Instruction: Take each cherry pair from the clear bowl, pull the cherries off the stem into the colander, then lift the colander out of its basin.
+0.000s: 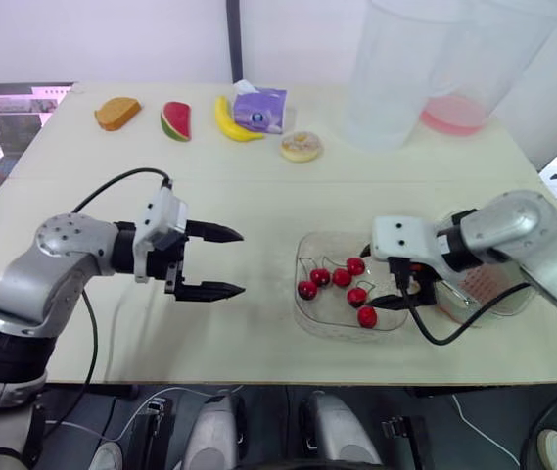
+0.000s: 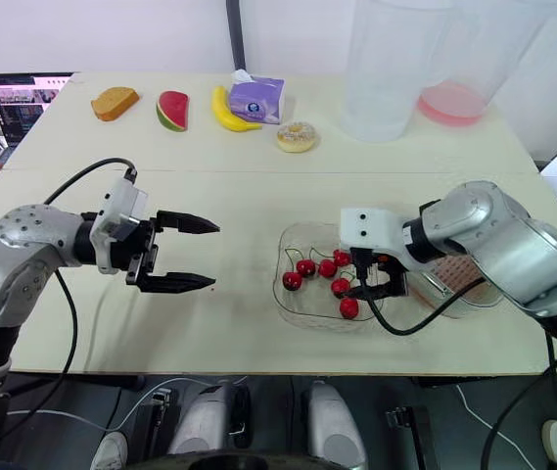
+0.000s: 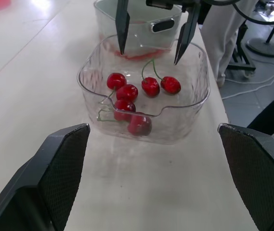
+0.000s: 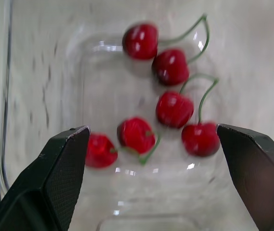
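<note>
- We see a wide cream-coloured table (image 1: 258, 206) that carries everything here.
- At its far edge on the right stand two tall translucent plastic tubs (image 1: 395, 69), side by side. The one further right has a pink bottom.
- An open dark laptop (image 1: 19, 108) sits off the table's far left corner.
- The left gripper (image 1: 242, 262) hovers over bare tabletop, well to the left of the bowl. Its two black fingers are spread wide, pointing towards the bowl and holding nothing.
- The right gripper (image 4: 152, 129) hangs over the bowl on the side nearest the basin. Its fingers are spread wide, their tips pointing down at the cherries, and nothing is between them.
- A clear plastic basin (image 1: 513, 304) stands near the table's front right, with the pink mesh colander (image 1: 484, 286) sitting inside it.
- The clear, rounded-square plastic bowl (image 3: 91, 91) stands just to the left of the basin; we cannot tell whether the two touch.
- Along the far edge lie a brown slice of bread (image 1: 117, 113), a red-and-green watermelon wedge (image 1: 175, 121), a yellow banana (image 1: 231, 121), a purple pack of tissues (image 1: 260, 108) and an iced ring doughnut (image 1: 301, 147).
- Six glossy red cherries (image 4: 174, 109) lie on the bowl's floor, joined in pairs by thin green stems (image 4: 205, 94).
</note>
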Robot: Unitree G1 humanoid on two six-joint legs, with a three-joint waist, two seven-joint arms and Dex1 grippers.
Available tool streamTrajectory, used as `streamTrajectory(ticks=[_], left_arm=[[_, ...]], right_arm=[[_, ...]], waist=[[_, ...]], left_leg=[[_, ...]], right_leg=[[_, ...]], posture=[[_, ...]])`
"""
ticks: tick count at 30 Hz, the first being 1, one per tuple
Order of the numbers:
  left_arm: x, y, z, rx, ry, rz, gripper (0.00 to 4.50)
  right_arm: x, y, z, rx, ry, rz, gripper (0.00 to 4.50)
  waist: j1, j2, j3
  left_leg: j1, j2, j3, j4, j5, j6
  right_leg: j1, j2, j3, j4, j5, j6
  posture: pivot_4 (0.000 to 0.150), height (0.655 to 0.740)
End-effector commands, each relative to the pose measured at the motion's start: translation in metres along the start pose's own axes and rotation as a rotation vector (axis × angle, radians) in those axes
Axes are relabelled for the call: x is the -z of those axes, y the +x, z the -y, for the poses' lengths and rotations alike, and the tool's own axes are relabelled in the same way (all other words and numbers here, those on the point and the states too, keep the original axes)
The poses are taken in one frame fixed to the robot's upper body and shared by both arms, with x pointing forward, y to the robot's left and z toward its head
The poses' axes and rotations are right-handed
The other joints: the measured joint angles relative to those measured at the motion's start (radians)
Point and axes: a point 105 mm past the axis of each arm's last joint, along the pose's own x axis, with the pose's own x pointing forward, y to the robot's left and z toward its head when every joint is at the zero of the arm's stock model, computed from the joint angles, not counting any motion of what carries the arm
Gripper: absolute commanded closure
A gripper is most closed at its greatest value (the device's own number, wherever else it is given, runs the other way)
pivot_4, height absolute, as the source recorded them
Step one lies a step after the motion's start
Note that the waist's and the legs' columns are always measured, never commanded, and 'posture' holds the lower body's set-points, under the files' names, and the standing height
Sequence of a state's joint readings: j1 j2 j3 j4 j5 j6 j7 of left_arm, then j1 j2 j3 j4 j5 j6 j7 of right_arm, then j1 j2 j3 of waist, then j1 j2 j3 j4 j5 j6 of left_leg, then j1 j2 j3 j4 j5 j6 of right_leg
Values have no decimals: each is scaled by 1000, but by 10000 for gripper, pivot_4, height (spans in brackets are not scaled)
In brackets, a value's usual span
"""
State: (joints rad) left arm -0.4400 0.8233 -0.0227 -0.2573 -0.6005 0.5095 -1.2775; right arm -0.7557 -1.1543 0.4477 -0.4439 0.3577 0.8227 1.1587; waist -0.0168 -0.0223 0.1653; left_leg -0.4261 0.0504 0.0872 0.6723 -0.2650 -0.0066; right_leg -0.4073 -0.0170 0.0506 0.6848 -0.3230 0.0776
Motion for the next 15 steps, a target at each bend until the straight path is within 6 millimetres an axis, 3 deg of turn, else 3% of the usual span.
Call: streamTrajectory(ticks=[1, 8, 11, 15], left_arm=[[-10, -3, 0, -7, 51, 6, 0], [-10, -3, 0, -14, 53, 3, 0], [-10, -4, 0, -20, 52, 1, 0], [-9, -4, -1, -19, 51, 0, 0]], right_arm=[[-2, -8, 15, 82, 41, -13, 377], [-1, -5, 16, 106, 151, -18, 377], [-5, -8, 1, 70, 154, -12, 377], [-3, -11, -15, 0, 32, -56, 377]], waist=[[0, 0, 0], [3, 0, 0], [4, 0, 0], [3, 0, 0]], left_leg=[[0, 0, 0, 0, 0, 0], [-1, 0, -1, 5, -1, 1], [-1, 0, -1, 6, -1, 2], [-1, 0, -1, 6, -1, 2]], right_leg=[[0, 0, 0, 0, 0, 0], [1, 0, -1, 2, 0, 0], [1, 0, -1, 2, 0, 0], [2, -1, -1, 2, 0, 0]], posture=[[1500, 7400], [1500, 7400], [1500, 7400], [1500, 7400]])
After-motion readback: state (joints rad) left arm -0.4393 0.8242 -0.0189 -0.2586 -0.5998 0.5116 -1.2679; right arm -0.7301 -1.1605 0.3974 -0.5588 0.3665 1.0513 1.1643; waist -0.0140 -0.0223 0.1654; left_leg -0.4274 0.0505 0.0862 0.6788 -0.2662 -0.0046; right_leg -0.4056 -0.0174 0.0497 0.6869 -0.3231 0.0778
